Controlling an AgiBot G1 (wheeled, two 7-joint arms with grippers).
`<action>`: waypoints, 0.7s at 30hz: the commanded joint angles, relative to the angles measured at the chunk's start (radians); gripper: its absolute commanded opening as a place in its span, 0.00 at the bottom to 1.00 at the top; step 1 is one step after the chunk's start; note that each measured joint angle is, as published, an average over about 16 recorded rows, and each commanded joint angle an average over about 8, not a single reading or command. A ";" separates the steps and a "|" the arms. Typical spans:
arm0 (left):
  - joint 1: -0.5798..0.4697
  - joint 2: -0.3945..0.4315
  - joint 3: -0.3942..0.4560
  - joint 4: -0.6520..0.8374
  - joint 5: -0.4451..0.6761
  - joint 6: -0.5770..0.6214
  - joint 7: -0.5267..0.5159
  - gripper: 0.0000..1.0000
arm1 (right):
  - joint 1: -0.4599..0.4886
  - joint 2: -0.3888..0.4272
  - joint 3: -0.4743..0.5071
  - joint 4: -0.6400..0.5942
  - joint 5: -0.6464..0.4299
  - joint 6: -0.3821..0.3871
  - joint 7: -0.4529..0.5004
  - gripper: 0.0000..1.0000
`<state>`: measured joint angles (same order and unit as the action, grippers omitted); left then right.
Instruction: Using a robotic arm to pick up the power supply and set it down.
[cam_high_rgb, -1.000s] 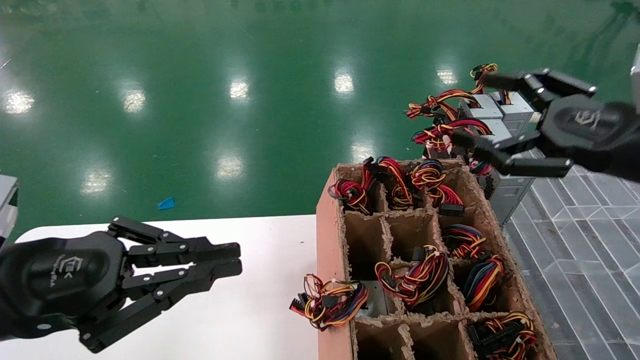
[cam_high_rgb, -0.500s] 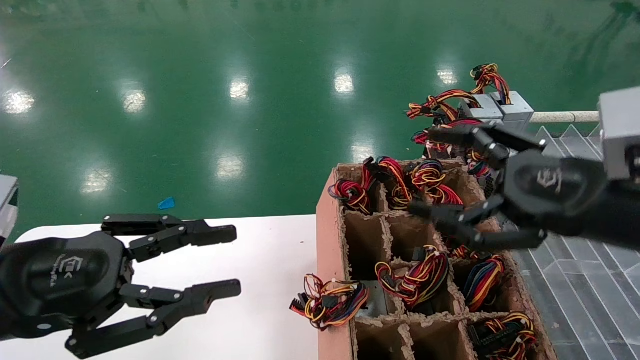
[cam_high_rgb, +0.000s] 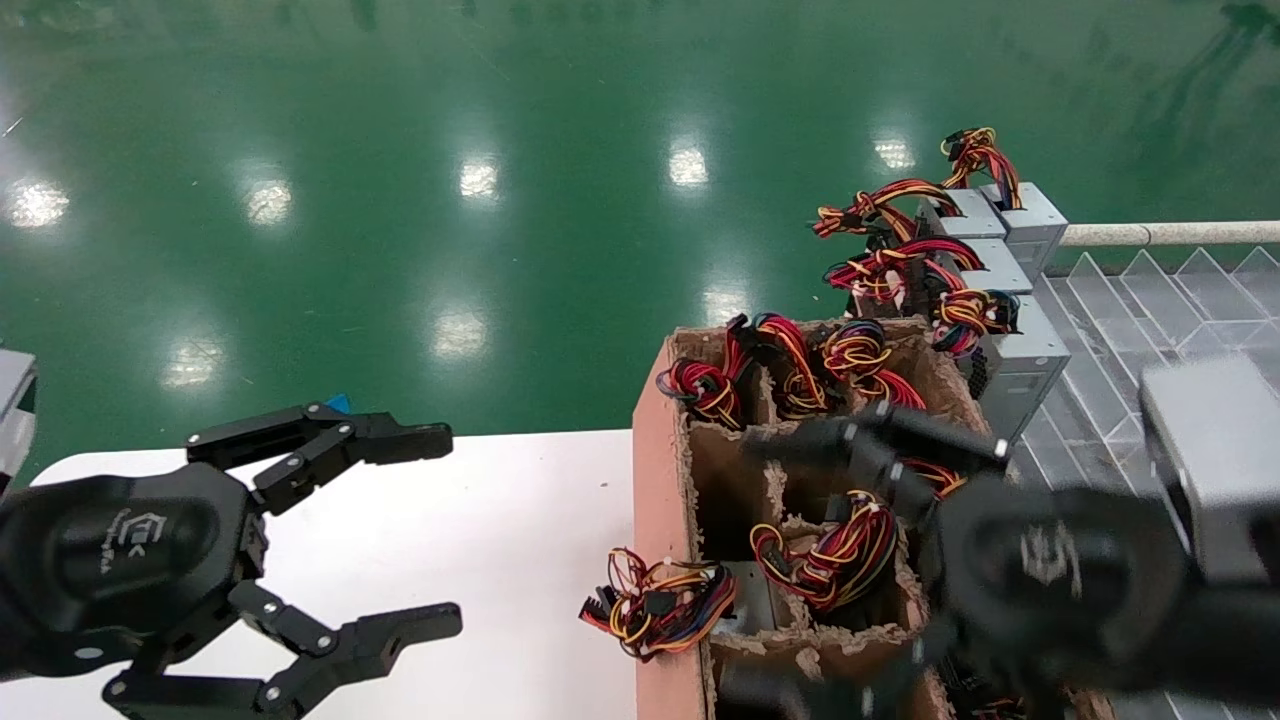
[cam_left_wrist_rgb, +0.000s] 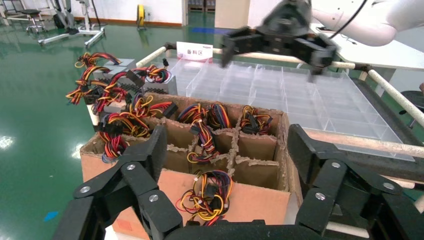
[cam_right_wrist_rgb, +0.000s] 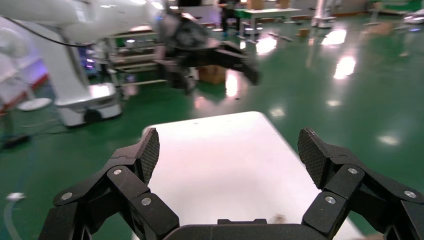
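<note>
Above the cardboard box (cam_high_rgb: 662, 520), right gripper (cam_high_rgb: 850, 560), fingers spread and empty, approaches; next, descend onto a power supply (cam_high_rgb: 755, 592); left gripper (cam_high_rgb: 400, 530) waits, fingers apart, over the table (cam_high_rgb: 520, 520).

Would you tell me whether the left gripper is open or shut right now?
Open. The left gripper hovers over the white table with its fingers spread wide and nothing between them.

R end effector (cam_high_rgb: 790, 560) open over box (cam_high_rgb: 660, 470); L end effector (cam_high_rgb: 430, 530) open.
</note>
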<state>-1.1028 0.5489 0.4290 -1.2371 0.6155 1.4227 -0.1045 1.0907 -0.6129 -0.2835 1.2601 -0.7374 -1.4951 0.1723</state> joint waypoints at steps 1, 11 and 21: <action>0.000 0.000 0.000 0.000 0.000 0.000 0.000 1.00 | -0.026 0.003 0.006 0.039 0.011 -0.001 0.019 1.00; 0.000 0.000 0.000 0.000 0.000 0.000 0.000 1.00 | -0.034 0.004 0.010 0.049 0.017 -0.001 0.023 1.00; 0.000 0.000 0.000 0.000 0.000 0.000 0.000 1.00 | -0.023 0.003 0.006 0.033 0.011 -0.001 0.017 1.00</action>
<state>-1.1027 0.5488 0.4289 -1.2369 0.6154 1.4225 -0.1045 1.0677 -0.6098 -0.2771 1.2935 -0.7266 -1.4958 0.1898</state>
